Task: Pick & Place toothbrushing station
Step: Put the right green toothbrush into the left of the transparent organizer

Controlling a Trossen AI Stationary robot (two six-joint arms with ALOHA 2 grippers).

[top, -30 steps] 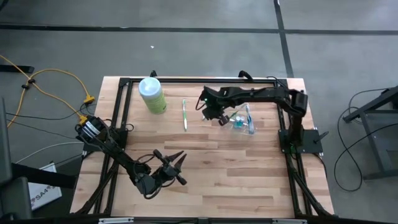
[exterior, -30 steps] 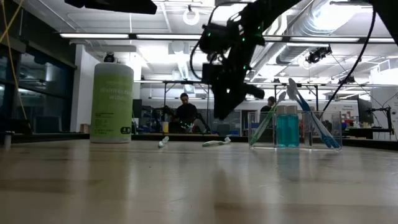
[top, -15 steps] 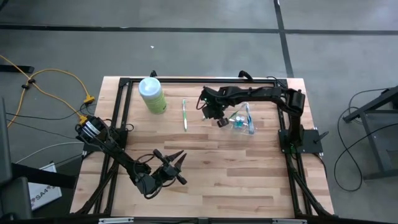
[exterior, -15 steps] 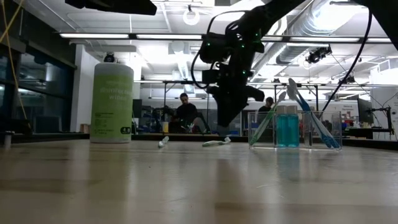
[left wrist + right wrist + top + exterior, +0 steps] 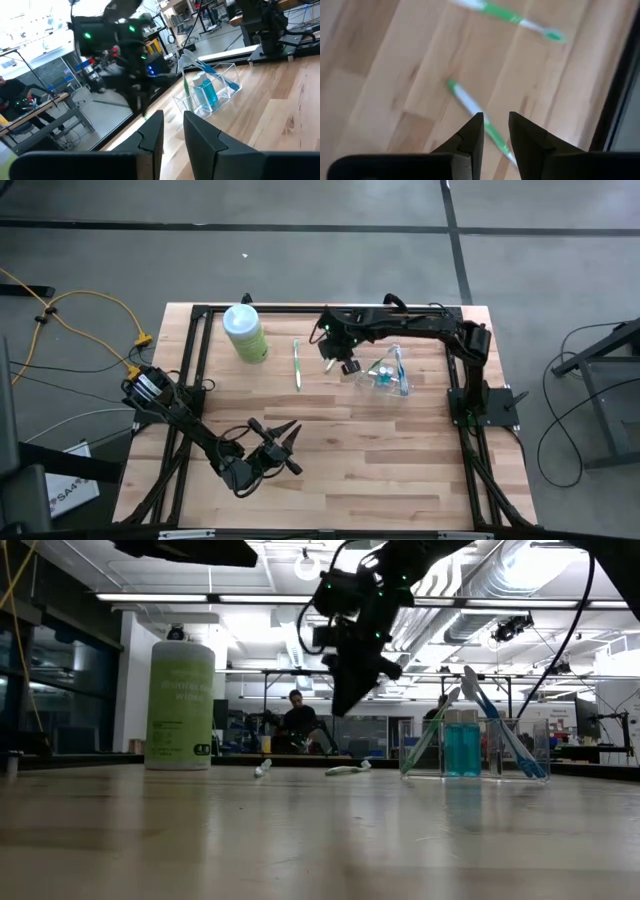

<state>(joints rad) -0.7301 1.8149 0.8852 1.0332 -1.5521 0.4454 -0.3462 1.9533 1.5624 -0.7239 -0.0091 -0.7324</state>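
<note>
The toothbrushing station [image 5: 390, 375] is a clear holder with a blue bottle and toothbrushes in it. It stands on its base at the table's far right and also shows in the low view [image 5: 465, 745] and the left wrist view [image 5: 207, 92]. My right gripper [image 5: 347, 367] hangs just left of it, above the table [image 5: 338, 708], narrowly open and empty [image 5: 495, 131]. A green-and-white toothbrush [image 5: 475, 112] lies on the wood below its fingers. My left gripper [image 5: 285, 435] waits open near the table's near edge.
A pale-green bottle with a white cap [image 5: 244, 332] stands at the far left. A loose toothbrush [image 5: 297, 365] lies flat between the bottle and my right gripper. A second loose toothbrush [image 5: 520, 20] lies nearby. A black frame rail [image 5: 320, 308] runs along the far edge.
My right gripper has dipped toward the table, then risen and shifted a little toward the table's left, away from the station. The station and the loose toothbrushes have stayed where they were.
</note>
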